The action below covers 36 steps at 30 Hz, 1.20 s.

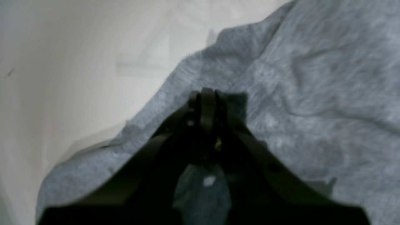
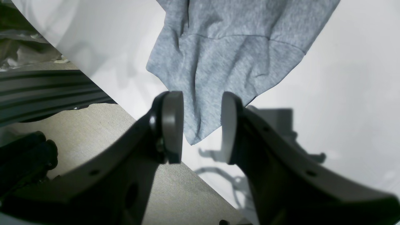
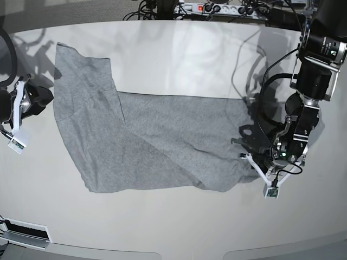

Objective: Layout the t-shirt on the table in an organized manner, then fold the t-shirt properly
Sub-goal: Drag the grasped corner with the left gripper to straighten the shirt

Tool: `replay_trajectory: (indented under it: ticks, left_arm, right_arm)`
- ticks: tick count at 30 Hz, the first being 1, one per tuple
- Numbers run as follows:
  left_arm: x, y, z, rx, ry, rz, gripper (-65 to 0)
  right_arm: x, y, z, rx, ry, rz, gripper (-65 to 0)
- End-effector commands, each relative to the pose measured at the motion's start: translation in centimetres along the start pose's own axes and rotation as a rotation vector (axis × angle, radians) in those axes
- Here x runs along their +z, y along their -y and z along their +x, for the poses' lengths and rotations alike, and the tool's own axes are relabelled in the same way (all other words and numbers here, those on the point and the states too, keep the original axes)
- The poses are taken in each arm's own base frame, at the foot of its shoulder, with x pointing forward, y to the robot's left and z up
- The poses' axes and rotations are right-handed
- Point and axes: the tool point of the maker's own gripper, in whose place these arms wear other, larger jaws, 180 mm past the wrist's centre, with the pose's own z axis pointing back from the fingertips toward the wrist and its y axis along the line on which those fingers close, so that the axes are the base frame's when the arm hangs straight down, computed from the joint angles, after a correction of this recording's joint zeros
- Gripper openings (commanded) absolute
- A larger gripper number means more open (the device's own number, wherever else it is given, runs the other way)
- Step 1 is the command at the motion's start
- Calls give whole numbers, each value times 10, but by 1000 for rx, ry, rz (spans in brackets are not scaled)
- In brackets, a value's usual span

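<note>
The grey t-shirt (image 3: 157, 141) lies spread but creased on the white tabletop (image 3: 179, 227), one sleeve reaching toward the right hand (image 2: 200, 128) and its opposite edge under the left hand (image 1: 206, 97). The left hand is clenched, its fingers pressed together directly over the fabric near the shirt's edge (whether cloth is pinched between them cannot be told, the wrist view being blurred). The right hand is released, fingers (image 2: 172, 125) apart, holding nothing, with a sleeve corner just ahead of them.
</note>
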Motion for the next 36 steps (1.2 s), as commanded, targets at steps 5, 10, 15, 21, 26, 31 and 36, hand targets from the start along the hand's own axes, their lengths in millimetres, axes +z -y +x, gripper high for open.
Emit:
replay_trajectory:
  ticks: [5,10,15,21,26,31,36]
  left_arm:
    - [10,-8,36,-47,62,29,-650]
    - [11,-15,25,-102,8,71,-623]
    - [11,-14,22,-109,1,71,-650]
    - [11,-14,22,-108,-1,71,-650]
    - [11,-9,19,-137,-34,36,-650]
    - [22,15,33,-197,-7,-74,-650]
    - [46,55,61,-265,79,-257,-650]
  right_arm:
    - [11,6,11,22,32,-26,-423]
    - [11,6,11,21,31,-26,-423]
    - [11,6,11,21,32,-26,-423]
    - [11,6,10,21,28,-26,-423]
    - [11,6,10,21,29,-26,-423]
    - [11,6,11,22,32,-26,-423]
    - [11,6,11,22,33,-26,-423]
